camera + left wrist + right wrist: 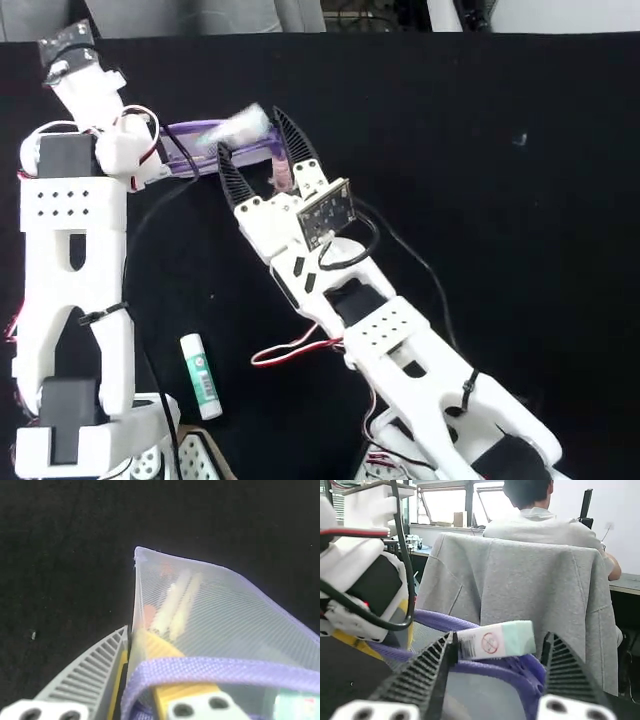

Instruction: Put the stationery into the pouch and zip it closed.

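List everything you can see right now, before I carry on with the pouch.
pouch: one, clear mesh with purple trim, far left of the table
eraser: one, white and mint green, between the right fingers at the pouch's mouth
pale sticks: two, cream, inside the pouch
glue stick: one, white and green, flat on the table, near side, apart from the pouch
table: one, black
jacket: one, grey, draped over a chair back beyond the table
left gripper: one, grey and yellow, shut on the pouch's edge
right gripper: one, black, open, fingers either side of the eraser
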